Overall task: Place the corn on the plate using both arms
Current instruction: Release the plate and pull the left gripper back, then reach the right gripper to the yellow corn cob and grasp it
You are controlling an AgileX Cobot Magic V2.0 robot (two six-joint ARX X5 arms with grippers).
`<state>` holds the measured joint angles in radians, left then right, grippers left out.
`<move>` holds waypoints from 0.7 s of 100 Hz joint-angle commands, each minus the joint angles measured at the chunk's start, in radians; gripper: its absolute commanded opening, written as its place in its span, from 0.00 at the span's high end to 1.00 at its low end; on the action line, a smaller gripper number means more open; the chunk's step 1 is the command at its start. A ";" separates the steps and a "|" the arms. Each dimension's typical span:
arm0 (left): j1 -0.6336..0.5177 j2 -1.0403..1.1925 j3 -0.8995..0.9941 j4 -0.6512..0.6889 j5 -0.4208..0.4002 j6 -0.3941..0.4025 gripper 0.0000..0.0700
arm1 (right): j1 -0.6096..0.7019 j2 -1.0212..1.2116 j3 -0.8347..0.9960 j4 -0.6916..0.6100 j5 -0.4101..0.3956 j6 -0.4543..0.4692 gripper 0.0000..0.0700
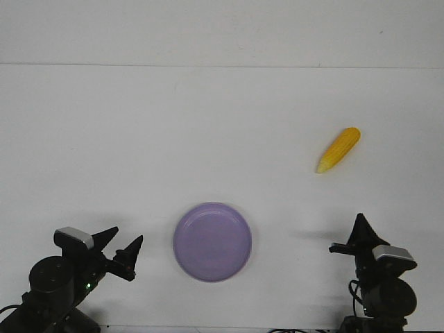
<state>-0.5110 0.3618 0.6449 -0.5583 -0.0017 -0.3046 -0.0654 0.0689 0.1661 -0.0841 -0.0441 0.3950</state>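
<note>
The corn [338, 150] is a small yellow-orange cob. It lies on the white table at the far right, with its paler tip pointing toward the near left. The lavender plate [212, 241] sits empty at the near middle of the table. My left gripper [125, 242] is at the near left, left of the plate, with its two pointed fingers apart and nothing between them. My right gripper [355, 232] is at the near right, well short of the corn. It shows as one dark pointed shape, its jaws closed with nothing between them.
The white table [139, 139] runs back to a seam [208, 66] at the far wall. Black cables [291, 330] trail along the near edge between the two arm bases.
</note>
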 commanded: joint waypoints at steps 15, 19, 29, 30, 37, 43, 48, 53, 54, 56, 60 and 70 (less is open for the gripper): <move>-0.003 0.005 0.003 0.010 -0.002 0.009 0.34 | 0.000 0.379 0.346 -0.085 0.032 -0.050 0.20; -0.003 0.004 0.003 0.010 -0.002 0.009 0.34 | 0.000 0.479 0.418 -0.119 0.029 -0.060 0.19; -0.003 0.004 0.003 0.008 -0.003 0.009 0.34 | 0.000 0.738 0.599 -0.216 0.045 -0.056 0.19; -0.003 0.004 0.003 0.008 -0.003 0.009 0.34 | 0.000 0.762 0.615 -0.226 0.046 -0.055 0.19; -0.003 0.004 0.003 0.005 -0.003 0.009 0.34 | -0.002 0.943 0.735 -0.290 0.052 -0.053 0.19; -0.003 0.004 0.003 0.006 -0.003 0.009 0.34 | -0.005 1.091 0.835 -0.344 0.051 -0.051 0.19; -0.003 0.004 0.003 0.006 -0.002 0.009 0.34 | -0.011 1.213 0.918 -0.389 0.052 -0.050 0.19; -0.003 0.004 0.003 0.005 -0.003 0.009 0.34 | -0.017 1.326 0.999 -0.436 0.052 -0.040 0.19; -0.003 0.004 0.003 0.005 -0.002 0.009 0.34 | -0.018 1.347 1.016 -0.446 0.052 -0.036 0.19; -0.003 0.004 0.003 0.005 -0.003 0.009 0.34 | -0.021 1.390 1.049 -0.467 0.052 -0.026 0.19; -0.003 0.004 0.003 0.005 -0.003 0.009 0.34 | -0.023 1.473 1.113 -0.509 0.053 -0.008 0.19; -0.003 0.004 0.003 0.003 -0.002 0.009 0.34 | -0.034 1.649 1.252 -0.610 0.063 0.038 0.19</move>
<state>-0.5110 0.3614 0.6445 -0.5617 -0.0017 -0.3046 -0.0933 1.6085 1.3354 -0.6483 0.0105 0.3801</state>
